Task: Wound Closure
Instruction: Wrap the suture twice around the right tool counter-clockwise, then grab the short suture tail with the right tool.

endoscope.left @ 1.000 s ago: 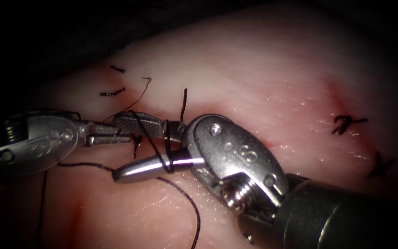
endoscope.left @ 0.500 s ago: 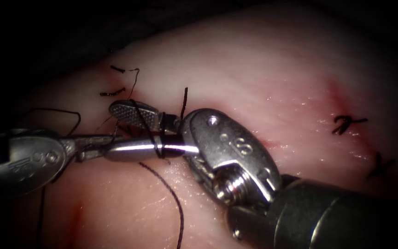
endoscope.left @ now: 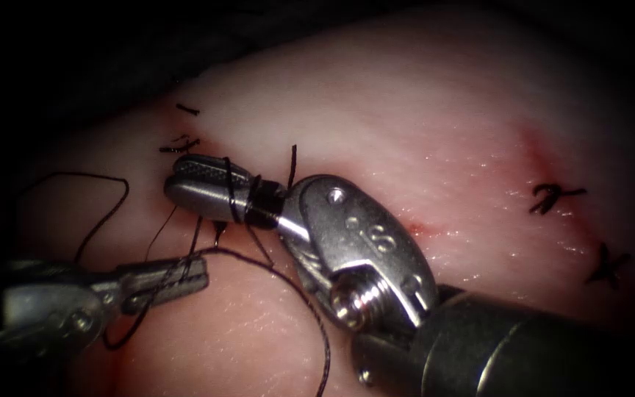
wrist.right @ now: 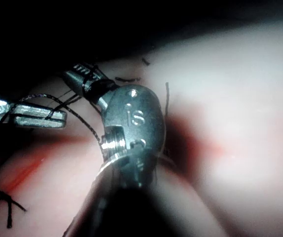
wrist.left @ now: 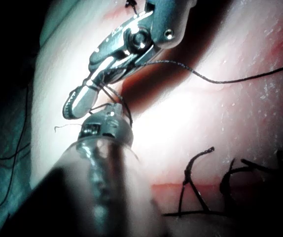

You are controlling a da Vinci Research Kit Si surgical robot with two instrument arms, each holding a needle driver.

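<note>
Endoscope view: right silver needle driver point(endoscope.left: 185, 184) clenched, dark thin thread point(endoscope.left: 288, 283) looped round it; left silver needle driver point(endoscope.left: 185, 273) clamped on thread, over pale pink tissue point(endoscope.left: 420, 125). Left wrist view: thread point(wrist.left: 220, 79) trailing. Right wrist view: left tool point(wrist.right: 38, 117) gripping thread.

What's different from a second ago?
The right tool, open then with thread looped around its jaws, has closed; the loops remain. The left tool has drawn back down-left, shut on the thread. Finished stitches on the tissue are unchanged.

Spot-lit centre, dark vignetted edges, glare on wet tissue point(endoscope.left: 435, 132).
</note>
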